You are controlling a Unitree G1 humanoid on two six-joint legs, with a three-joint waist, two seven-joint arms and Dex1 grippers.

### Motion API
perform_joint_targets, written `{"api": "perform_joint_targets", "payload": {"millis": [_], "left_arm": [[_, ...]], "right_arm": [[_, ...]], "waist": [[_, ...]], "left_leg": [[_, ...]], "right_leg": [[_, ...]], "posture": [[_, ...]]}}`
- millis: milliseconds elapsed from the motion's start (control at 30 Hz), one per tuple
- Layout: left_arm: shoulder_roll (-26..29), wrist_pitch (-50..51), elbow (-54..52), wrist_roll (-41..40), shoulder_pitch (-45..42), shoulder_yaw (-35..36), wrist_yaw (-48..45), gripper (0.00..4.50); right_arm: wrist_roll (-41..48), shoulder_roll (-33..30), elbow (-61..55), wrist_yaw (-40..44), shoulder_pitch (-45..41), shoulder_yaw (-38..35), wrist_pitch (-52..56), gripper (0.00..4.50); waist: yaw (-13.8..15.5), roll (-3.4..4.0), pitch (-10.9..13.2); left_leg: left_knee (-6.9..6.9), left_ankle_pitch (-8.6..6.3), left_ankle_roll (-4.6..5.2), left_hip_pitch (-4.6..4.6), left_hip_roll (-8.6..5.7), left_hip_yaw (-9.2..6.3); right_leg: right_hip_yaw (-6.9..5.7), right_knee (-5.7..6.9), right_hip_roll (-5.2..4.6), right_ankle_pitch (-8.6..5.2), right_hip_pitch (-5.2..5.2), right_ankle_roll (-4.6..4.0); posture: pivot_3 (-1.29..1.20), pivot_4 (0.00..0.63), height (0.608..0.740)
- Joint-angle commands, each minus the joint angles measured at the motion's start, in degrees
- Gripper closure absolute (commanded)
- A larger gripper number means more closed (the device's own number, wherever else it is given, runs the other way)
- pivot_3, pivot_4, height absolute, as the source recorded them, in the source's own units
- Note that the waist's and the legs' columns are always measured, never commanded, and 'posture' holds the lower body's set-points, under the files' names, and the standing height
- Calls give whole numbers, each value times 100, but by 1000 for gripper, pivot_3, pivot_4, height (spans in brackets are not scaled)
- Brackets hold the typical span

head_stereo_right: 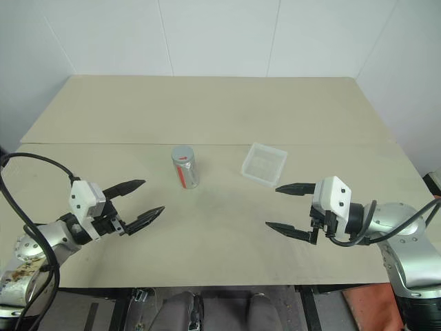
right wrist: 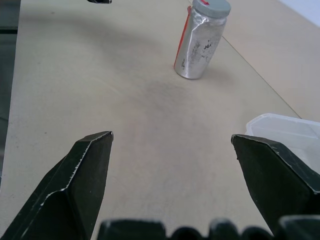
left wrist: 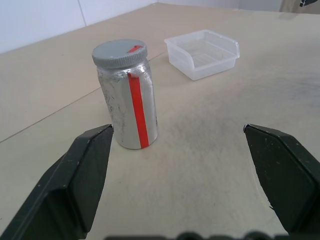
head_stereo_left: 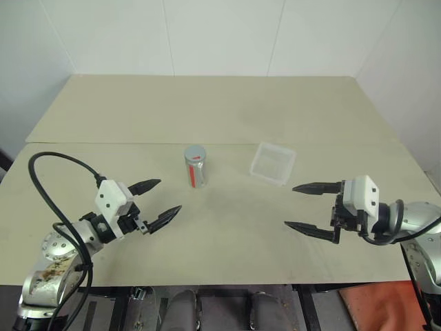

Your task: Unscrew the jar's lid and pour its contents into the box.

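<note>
Jar: upright on the table, near its middle, well apart from both grippers; the box is to its right with a clear gap between.
Jar body: silver-grey cylinder, metallic sheen with scuffed, mottled patches; a red stripe with a white edge runs down its side.
Lid: on the jar, seated flat; grey, round, ribbed rim, small red mark on top. Not yet unscrewed.
Contents: hidden inside the opaque jar; cannot tell amount or kind.
Box: shallow square tray of clear, whitish plastic, sloped walls, rolled rim, faint ridges on its floor; nothing visible inside.
Left gripper: nearer the robot than the jar and to the jar's left; black tapered fingers spread wide, nothing between them. In the left wrist view the jar stands ahead, close to one finger's line but apart from it.
Right gripper: nearer the robot than the box and slightly to its right; fingers spread wide, empty.
Table: pale beige, matte, one seam across its width; faint grey smudges in front of the jar.
Progress: nothing done, judging by the closed jar and bare box. Left: grasp jar, steady it, twist lid off, tip contents into box.
</note>
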Motion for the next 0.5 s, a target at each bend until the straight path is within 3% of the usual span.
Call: {"api": "perform_joint_targets", "payload": {"millis": [33, 500], "left_arm": [[17, -66, -233, 19, 31, 49, 34, 0], [15, -195, 11, 98, 125, 103, -51, 0]], "right_arm": [[44, -109, -111, 2, -5, -221, -95, 49], [-84, -46, -90, -125, -16, -159, -200, 49]], "waist": [[0, 0, 0], [0, 0, 0]], "left_leg": [[0, 0, 0, 0, 0, 0], [0, 0, 0, 0, 0, 0]], "right_leg": [[0, 0, 0, 0, 0, 0], [0, 0, 0, 0, 0, 0]], "posture": [[0, 150, 740], [0, 150, 740]]}}
